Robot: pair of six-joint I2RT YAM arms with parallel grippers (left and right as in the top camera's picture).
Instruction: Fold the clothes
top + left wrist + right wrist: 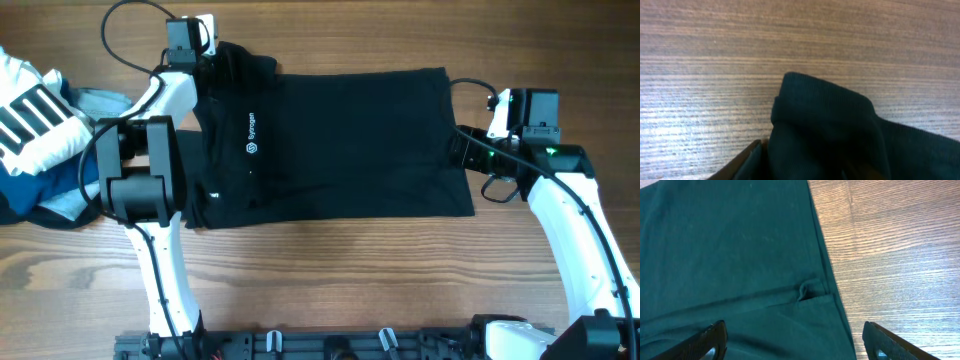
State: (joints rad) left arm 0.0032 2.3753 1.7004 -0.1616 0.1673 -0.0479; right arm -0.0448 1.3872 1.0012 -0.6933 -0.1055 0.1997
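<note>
**Black shirt spread flat, one of my hands at each end**

The black shirt [340,140] is lying spread out across the middle of the table [330,270]. Its white chest logo [250,135] is facing up, towards my left side. The end by my right side is lying flat and fairly smooth. The far corner on my left is bunching up into a dark heap.

I am reaching my left hand [210,55] into that heap. My left wrist camera is showing a rounded fold of the dark fabric standing up close to the lens, with bare table behind it. Only the edge of one finger [745,160] is showing at the bottom, beside the cloth. This hand is about half open, but I cannot tell whether it has the fabric in its grip.

I am holding my right hand [795,330] wide open over the shirt's right edge, gripping nothing. One finger [707,342] is hanging over the fabric and the other is out over bare wood. Between them the edge of the shirt is running past a small pucker [807,292].

A pile of other clothes [40,130], white with black stripes, pale blue and navy, is sitting at the table's left end, beside my left arm and apart from the shirt.
</note>
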